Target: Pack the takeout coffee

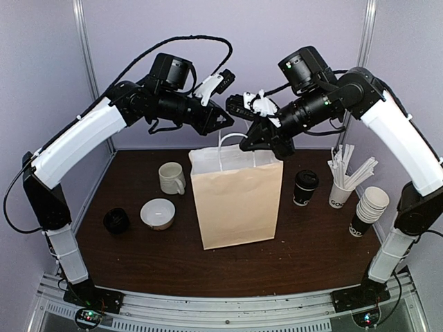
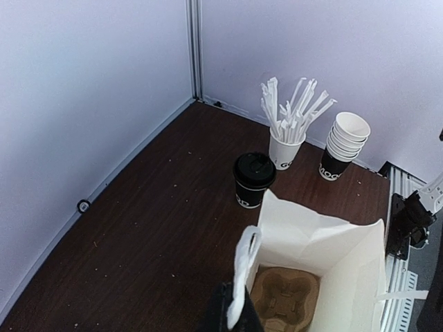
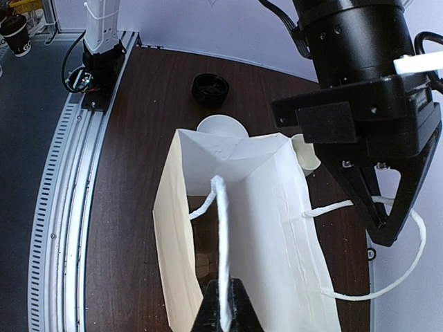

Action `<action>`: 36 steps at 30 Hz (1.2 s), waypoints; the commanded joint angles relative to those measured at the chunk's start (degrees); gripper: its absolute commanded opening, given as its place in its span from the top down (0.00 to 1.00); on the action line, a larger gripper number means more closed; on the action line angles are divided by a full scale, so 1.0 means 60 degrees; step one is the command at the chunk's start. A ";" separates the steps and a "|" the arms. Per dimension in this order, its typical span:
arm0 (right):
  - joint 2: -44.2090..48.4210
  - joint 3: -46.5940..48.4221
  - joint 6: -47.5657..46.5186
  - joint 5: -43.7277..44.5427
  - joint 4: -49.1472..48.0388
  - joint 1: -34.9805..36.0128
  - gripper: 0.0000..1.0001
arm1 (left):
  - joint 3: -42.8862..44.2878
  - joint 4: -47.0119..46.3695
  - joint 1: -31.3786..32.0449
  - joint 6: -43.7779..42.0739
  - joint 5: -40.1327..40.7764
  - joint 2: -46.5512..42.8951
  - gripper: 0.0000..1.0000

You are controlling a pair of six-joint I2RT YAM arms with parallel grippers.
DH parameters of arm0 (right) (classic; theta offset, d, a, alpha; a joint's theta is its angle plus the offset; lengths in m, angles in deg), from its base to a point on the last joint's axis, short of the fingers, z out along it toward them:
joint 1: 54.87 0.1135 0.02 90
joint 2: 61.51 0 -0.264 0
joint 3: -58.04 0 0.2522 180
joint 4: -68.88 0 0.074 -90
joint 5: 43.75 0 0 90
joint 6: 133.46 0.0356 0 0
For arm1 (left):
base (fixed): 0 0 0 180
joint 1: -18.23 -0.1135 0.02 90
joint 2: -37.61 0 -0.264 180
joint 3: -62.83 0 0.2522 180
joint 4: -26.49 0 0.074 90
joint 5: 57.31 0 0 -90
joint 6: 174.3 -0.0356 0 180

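I see the dark brown wooden desk (image 1: 138, 263) carrying an open tan paper bag (image 1: 237, 200) at centre. My left end effector (image 2: 232, 315) is clenched on one white cord handle (image 2: 243, 266), my right end effector (image 3: 223, 304) on the other. The black dome-lidded paper cup (image 1: 305, 187) stands near the bag's right.

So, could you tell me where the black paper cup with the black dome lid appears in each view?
Top external: the black lidded cup stands just right of the cream paper bag.
Left wrist: centre, beyond the bag.
Right wrist: not in view.
Shared landmark: the bag.
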 commanded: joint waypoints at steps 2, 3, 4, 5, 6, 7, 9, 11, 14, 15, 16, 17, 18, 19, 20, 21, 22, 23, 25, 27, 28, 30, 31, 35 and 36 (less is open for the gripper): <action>-0.0168 0.0021 -0.0062 0.0157 -0.0217 -0.0037 1.00 | 0.0014 -0.0293 -0.0091 -0.0175 0.0084 0.0063 1.00; -0.0184 0.0011 -0.0064 0.0180 -0.0210 -0.0044 1.00 | 0.0000 -0.0293 -0.0115 -0.0175 0.0094 0.0071 1.00; -0.0203 0.0006 -0.0064 0.0181 -0.0222 -0.0045 1.00 | -0.0017 -0.0280 -0.0130 -0.0175 0.0098 0.0083 1.00; -0.0227 -0.0017 -0.0060 0.0175 -0.0240 -0.0045 1.00 | -0.0044 -0.0268 -0.0163 -0.0175 0.0136 0.0095 0.98; -0.0249 -0.0041 -0.0063 0.0180 -0.0246 -0.0056 0.86 | -0.0061 -0.0233 -0.0179 -0.0144 0.0280 0.0121 0.83; -0.0273 -0.0063 -0.0046 0.0216 -0.0247 -0.0063 0.64 | -0.0063 -0.0179 -0.0195 -0.0078 0.0529 0.0161 0.67; -0.0293 -0.0013 0.0122 0.0153 -0.0163 -0.0130 0.37 | 0.0060 0.0087 -0.0223 0.0063 0.1189 0.0249 0.42; -0.0167 0.0120 0.0164 -0.0194 0.0163 -0.0307 0.28 | 0.0546 0.0714 -0.0227 0.0050 0.1585 0.0264 0.31; 0.0264 0.0136 0.0005 -0.0661 0.0641 -0.0682 0.22 | 0.0855 0.1452 -0.0227 -0.0230 0.1427 -0.0116 0.05; 0.0397 0.0126 -0.0013 -0.0805 0.0785 -0.0838 0.22 | 0.0720 0.1476 -0.0227 -0.0305 0.1436 -0.0338 0.03; 0.0503 0.0105 -0.0023 -0.0922 0.0893 -0.1025 0.21 | 0.0524 0.1479 -0.0227 -0.0374 0.1476 -0.0603 0.02; 0.0619 0.0029 -0.0020 -0.1023 0.0954 -0.1224 0.21 | 0.0303 0.1461 -0.0227 -0.0383 0.1541 -0.0855 0.02; 0.0745 -0.0175 0.0005 -0.1088 0.0952 -0.1430 0.21 | 0.0023 0.1402 -0.0227 -0.0613 0.1666 -0.1140 0.02; 0.0871 -0.0350 0.0044 -0.1139 0.0918 -0.1641 0.21 | -0.0283 0.1287 -0.0227 -0.0783 0.1794 -0.1449 0.02; 0.0998 -0.0565 0.0094 -0.1193 0.0873 -0.1861 0.21 | -0.0693 0.1022 -0.0227 -0.0916 0.1978 -0.1751 0.02; 0.1102 -0.0758 0.0159 -0.1280 0.0832 -0.2119 0.21 | -0.1151 0.0745 -0.0227 -0.1060 0.2111 -0.2106 0.02; 0.1221 -0.0982 0.0224 -0.1371 0.0762 -0.2439 0.22 | -0.1651 0.0388 -0.0230 -0.1258 0.2556 -0.2438 0.02; 0.1352 -0.1242 0.0293 -0.1401 0.0668 -0.2646 0.22 | -0.2239 -0.0036 -0.0227 -0.1468 0.2978 -0.2792 0.02; 0.1604 -0.1775 0.0358 -0.1333 0.0466 -0.3043 0.22 | -0.3340 -0.0903 -0.0255 -0.1690 0.3826 -0.3365 0.02; 0.1779 -0.2234 0.0383 -0.1180 0.0313 -0.3424 0.22 | -0.4164 -0.1448 -0.0304 -0.1785 0.4415 -0.3687 0.02; 0.1841 -0.2419 0.0389 -0.1104 0.0275 -0.3611 0.22 | -0.4448 -0.1600 -0.0335 -0.1788 0.4640 -0.3765 0.02; 0.1888 -0.2720 0.0408 -0.0962 0.0208 -0.4058 0.22 | -0.4720 -0.1693 -0.0356 -0.1729 0.4797 -0.3788 0.02; 0.1858 -0.2827 0.0380 -0.0892 0.0215 -0.4267 0.22 | -0.4747 -0.1654 -0.0355 -0.1671 0.4736 -0.3772 0.02; 0.1362 -0.2852 0.0036 -0.0372 0.0600 -0.5000 0.17 | -0.5269 -0.1849 -0.0373 -0.1248 0.4529 -0.4220 0.03; 0.1155 -0.2780 -0.0101 -0.0079 0.0701 -0.5066 0.16 | -0.5592 -0.2115 -0.0377 -0.1175 0.4611 -0.4441 0.03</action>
